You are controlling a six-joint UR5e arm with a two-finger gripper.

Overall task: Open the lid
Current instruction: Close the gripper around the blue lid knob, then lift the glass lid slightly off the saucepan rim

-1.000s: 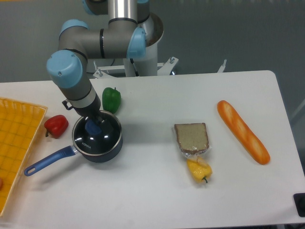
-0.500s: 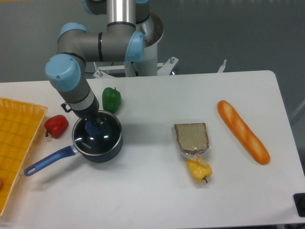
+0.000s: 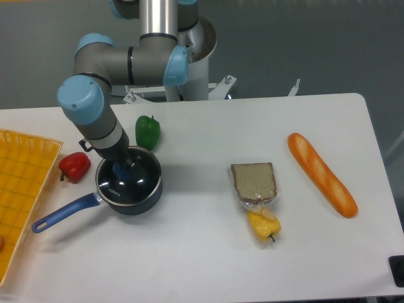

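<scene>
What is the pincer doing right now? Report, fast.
Pincer: down at the blue knob of the glass lid; open or shut cannot be told.

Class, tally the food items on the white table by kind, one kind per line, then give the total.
Peppers: 3 (red pepper, green pepper, yellow pepper)
Bread slice: 1
Baguette: 1
Total: 5

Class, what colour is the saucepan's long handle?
Blue. The handle sticks out toward the lower left of the dark blue saucepan, clearest in the fixed camera view.
</scene>
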